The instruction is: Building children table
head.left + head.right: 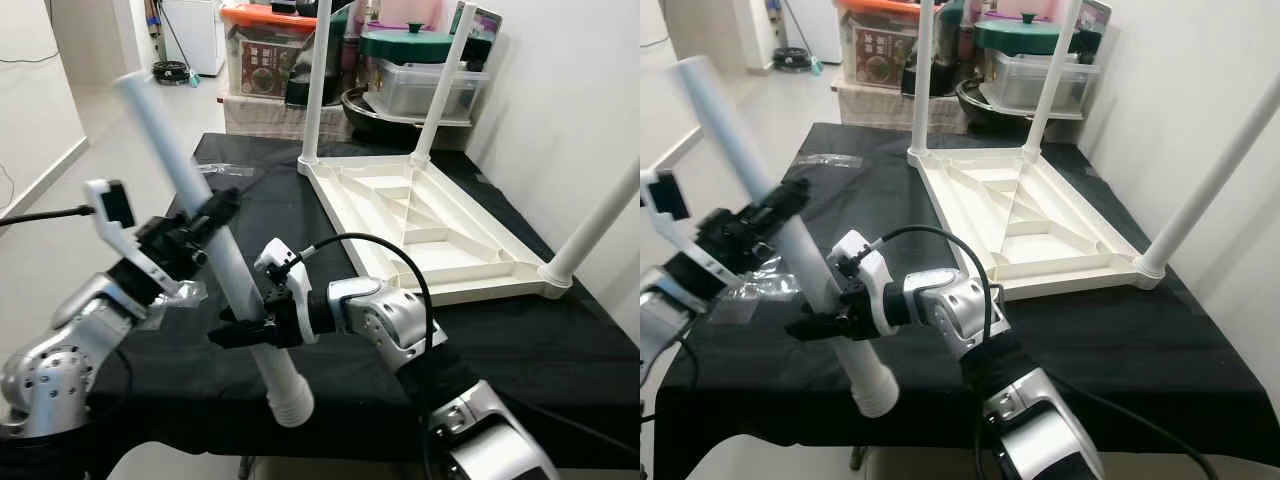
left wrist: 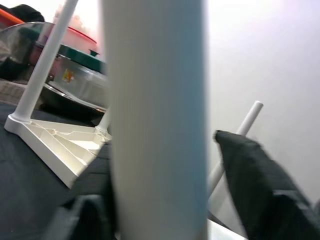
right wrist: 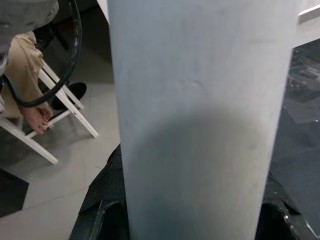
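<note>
A long white table leg slants over the black-covered table, its threaded end low near the front edge. My left gripper is open around the leg's middle. Lower down, my right gripper is shut on the same leg, close to the threaded end. The white tabletop lies upside down at the back right with three legs standing up from its corners. In both wrist views the leg stands right between the black fingers.
A clear plastic bag lies on the cloth at the left. Storage boxes and pots crowd a cloth-covered stand behind the table. A wall runs along the right. A person's bare foot and a white chair frame show beside the table.
</note>
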